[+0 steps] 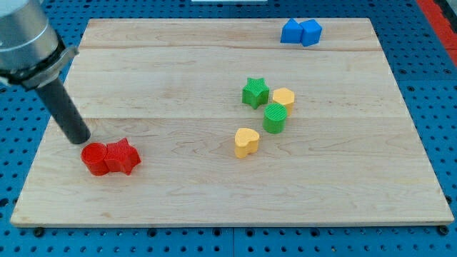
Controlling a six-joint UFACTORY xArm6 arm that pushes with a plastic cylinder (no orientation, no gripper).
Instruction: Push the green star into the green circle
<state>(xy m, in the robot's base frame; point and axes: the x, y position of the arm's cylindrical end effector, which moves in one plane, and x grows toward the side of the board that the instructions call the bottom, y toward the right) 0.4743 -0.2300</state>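
The green star (255, 92) lies right of the board's middle. The green circle (275, 118) stands just below and to its right, a small gap apart. A yellow hexagon-like block (284, 98) sits between them on the right, touching the circle and close to the star. My tip (80, 138) is at the view's left, just above the red circle (93, 158), far left of the green star.
A red star (123, 156) touches the red circle on its right. A yellow heart (246, 142) lies below the green circle. Two blue blocks (300, 32) sit together at the top right. The wooden board (214, 200) rests on a blue pegboard.
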